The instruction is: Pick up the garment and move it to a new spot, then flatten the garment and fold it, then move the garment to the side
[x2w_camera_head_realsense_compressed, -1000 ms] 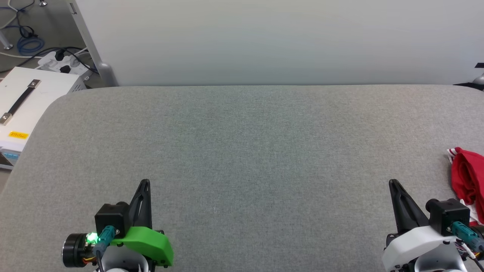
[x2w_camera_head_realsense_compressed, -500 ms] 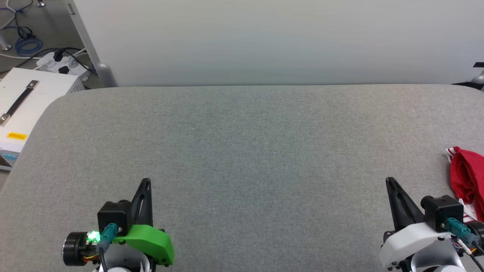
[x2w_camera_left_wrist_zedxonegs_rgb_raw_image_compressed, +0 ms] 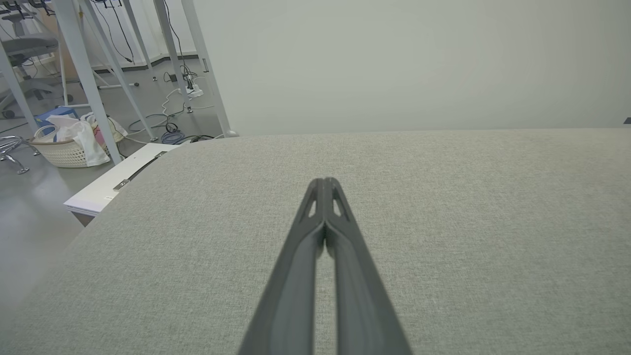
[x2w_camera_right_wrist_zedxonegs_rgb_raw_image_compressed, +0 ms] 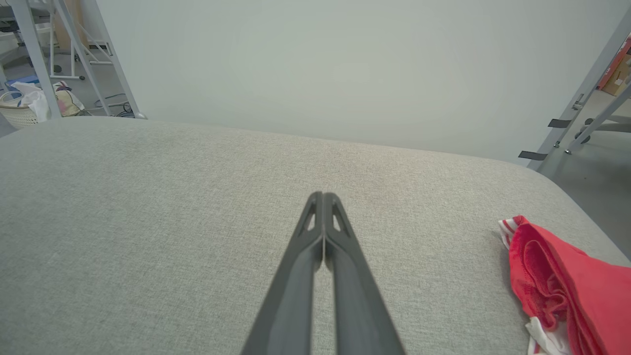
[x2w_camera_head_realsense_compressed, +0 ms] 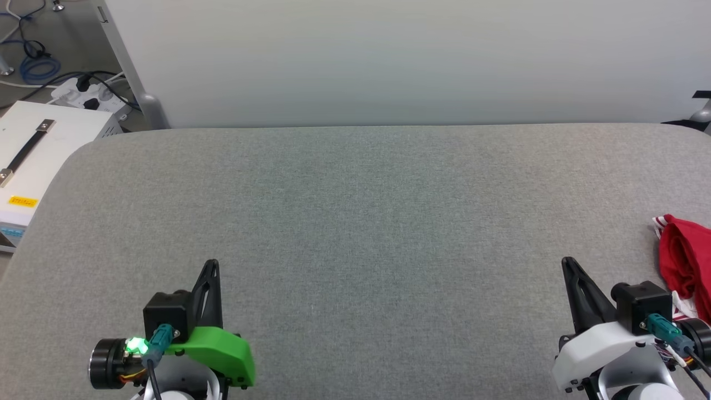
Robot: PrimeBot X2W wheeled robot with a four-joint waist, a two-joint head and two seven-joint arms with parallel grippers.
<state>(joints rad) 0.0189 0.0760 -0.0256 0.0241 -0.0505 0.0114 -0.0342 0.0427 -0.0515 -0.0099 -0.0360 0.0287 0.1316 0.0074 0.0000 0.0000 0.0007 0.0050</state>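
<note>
— What changed in the last second?
— Very little. The whole head view slid slightly, so we think our camera moved and not the things.
— Our grippers?
— The left gripper [x2w_camera_head_realsense_compressed: 211, 263] and the right gripper [x2w_camera_head_realsense_compressed: 566, 260] both have their fingers pressed together and hold nothing.
— The garment?
— The garment [x2w_camera_head_realsense_compressed: 684, 261] lies bunched at the right edge of the table [x2w_camera_head_realsense_compressed: 355, 222], beside our right gripper.

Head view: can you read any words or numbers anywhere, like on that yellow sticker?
Yellow sticker on the white box: dark print, too small and blurred to read.
Garment: bunched up, no number or letters showing.
No other text can be read.
</note>
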